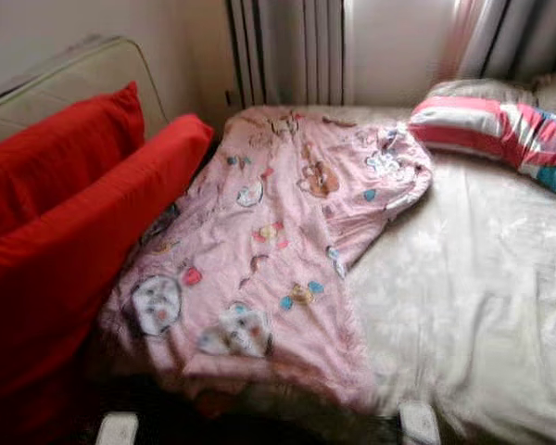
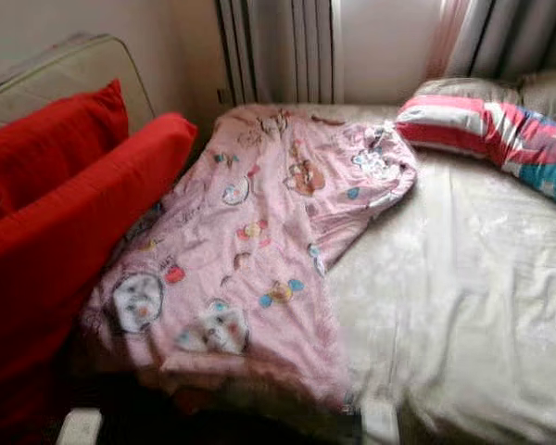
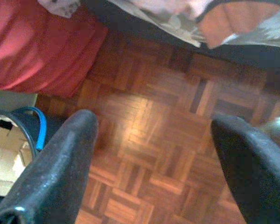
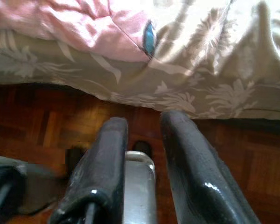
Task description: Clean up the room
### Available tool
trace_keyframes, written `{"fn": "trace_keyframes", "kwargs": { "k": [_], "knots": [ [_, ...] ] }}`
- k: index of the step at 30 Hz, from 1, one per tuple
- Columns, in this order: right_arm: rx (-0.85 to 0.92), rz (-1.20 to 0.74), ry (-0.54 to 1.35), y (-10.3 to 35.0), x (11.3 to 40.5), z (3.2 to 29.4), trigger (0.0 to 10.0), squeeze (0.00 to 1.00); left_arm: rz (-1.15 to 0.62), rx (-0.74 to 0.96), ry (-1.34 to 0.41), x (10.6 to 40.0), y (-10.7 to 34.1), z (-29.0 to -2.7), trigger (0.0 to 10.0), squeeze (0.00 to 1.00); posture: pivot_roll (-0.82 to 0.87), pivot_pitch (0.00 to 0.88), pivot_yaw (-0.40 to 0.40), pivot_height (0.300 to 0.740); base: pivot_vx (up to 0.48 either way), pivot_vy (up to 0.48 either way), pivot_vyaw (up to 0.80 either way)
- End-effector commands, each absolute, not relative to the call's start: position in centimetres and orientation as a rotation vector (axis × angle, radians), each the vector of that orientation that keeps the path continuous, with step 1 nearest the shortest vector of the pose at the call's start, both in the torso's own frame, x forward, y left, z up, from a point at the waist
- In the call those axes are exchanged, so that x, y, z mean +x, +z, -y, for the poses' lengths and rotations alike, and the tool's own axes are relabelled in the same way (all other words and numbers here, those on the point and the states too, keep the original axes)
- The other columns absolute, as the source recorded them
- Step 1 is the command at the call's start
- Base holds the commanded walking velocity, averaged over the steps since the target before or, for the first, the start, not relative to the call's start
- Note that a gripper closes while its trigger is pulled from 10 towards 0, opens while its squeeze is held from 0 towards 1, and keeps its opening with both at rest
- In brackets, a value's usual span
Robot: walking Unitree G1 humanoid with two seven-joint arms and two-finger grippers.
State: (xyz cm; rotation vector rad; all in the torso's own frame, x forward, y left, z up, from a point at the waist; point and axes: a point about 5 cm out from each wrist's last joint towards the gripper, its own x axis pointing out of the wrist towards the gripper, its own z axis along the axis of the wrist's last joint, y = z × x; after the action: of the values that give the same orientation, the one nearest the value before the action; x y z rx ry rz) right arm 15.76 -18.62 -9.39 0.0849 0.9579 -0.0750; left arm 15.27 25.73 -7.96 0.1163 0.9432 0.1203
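Note:
A pink cartoon-print blanket (image 1: pixel 278 241) lies crumpled along the left side of the bed, and its near end hangs over the front edge. The beige patterned sheet (image 1: pixel 473 278) covers the rest of the bed. A striped pink, white and teal pillow (image 1: pixel 500 130) lies at the far right. Two red cushions (image 1: pixel 83 213) lean at the left, beside the blanket. My left gripper (image 3: pixel 154 123) hangs open over the parquet floor (image 3: pixel 149 116) near the bed's edge. My right gripper (image 4: pixel 143 120) is shut on nothing, low in front of the sheet's overhang (image 4: pixel 177 88) and the blanket's hem (image 4: pixel 84 23).
A beige padded board (image 1: pixel 83 74) stands behind the red cushions. Curtains line the far wall. A dark bin with a blue rim (image 3: pixel 30 128) and cardboard (image 3: pixel 4 158) sit on the floor by my left gripper.

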Motion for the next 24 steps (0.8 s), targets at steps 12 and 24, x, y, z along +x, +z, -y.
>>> {"fn": "trace_keyframes", "kwargs": {
  "k": [12, 24],
  "knots": [
    [0.115, -0.937, -0.077, -9.32, 16.13, 17.6, 10.0, 0.0, -0.937, 0.154, 0.115, 15.43, -7.51, -26.82, 10.0, 0.0, -0.03, 0.013, 0.104, 0.74, 0.0, 0.08, 0.0],
    [0.114, -0.923, -0.087, -9.08, 16.66, 17.8, 10.0, 0.0, -0.927, 0.145, 0.113, 15.69, -7.38, -26.85, 10.0, 0.0, -0.02, 0.0, 0.094, 0.74, 0.0, 0.0, 0.0]
  ]
}}
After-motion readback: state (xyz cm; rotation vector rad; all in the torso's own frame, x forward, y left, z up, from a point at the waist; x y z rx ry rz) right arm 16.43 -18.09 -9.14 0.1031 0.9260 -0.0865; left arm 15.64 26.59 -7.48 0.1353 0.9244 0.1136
